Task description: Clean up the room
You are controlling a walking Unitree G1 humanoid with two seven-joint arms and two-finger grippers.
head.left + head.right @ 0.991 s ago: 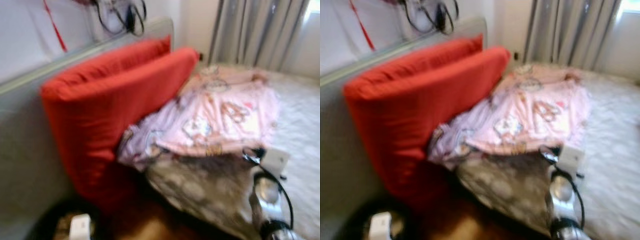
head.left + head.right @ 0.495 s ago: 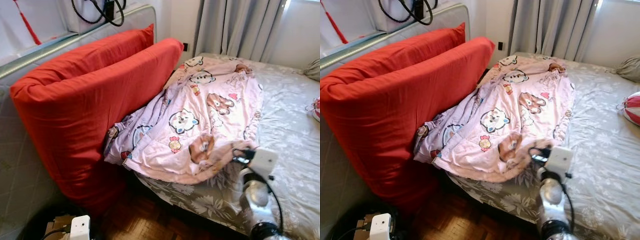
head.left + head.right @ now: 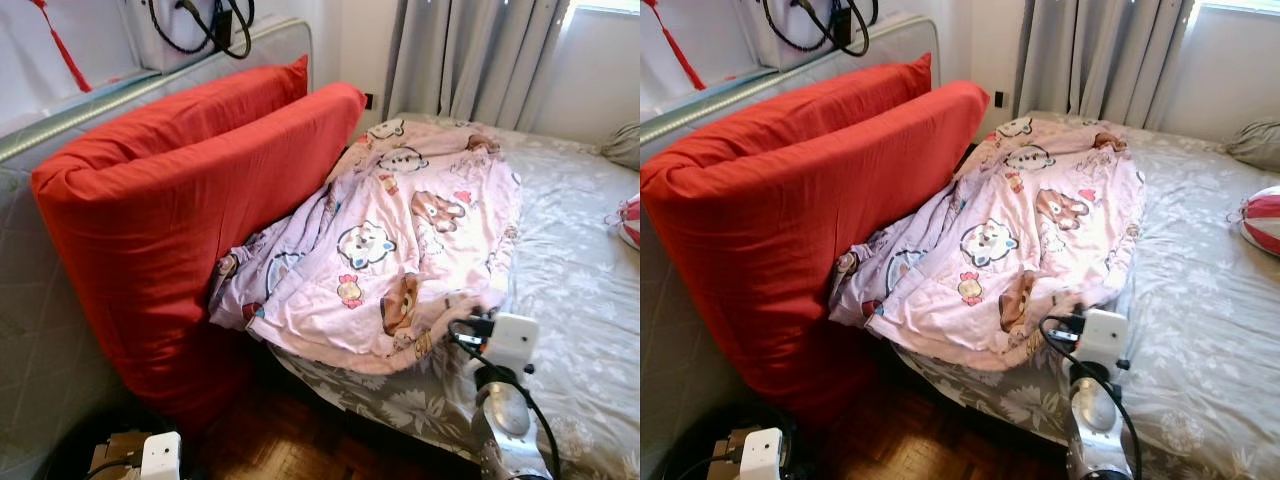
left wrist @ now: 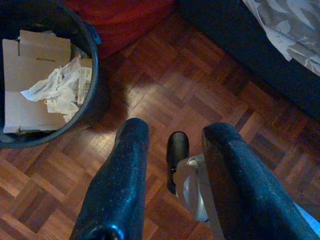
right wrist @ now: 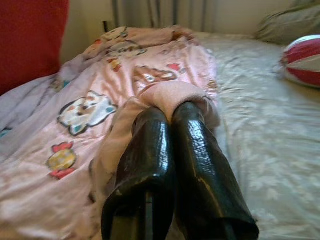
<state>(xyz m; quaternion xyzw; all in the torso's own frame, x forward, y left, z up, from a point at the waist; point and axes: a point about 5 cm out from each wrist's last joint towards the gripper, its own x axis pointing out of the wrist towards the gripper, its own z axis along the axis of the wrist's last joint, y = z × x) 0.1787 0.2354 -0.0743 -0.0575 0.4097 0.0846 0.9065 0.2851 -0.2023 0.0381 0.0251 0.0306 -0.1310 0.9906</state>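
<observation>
Pink cartoon-print blanket point(image 3: 400, 250), soft and light, bunches at the bed's point(image 3: 570, 270) near edge; my right gripper point(image 5: 172, 112) pinches its hem, left gripper point(image 4: 172, 135) parted.

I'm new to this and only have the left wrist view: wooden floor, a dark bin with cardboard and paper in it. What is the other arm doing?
Observer: The right pincer is shut on a fold of the pink cartoon blanket, at its near edge on the bed.
Operator: What else is up there?
Observer: One big red cushion, folded double, stands upright, and the blanket's lilac side is bunched against it.
Operator: Anything beyond the blanket?
Observer: A red-and-white striped object lies on the grey sheet, well apart from the blanket.
</observation>
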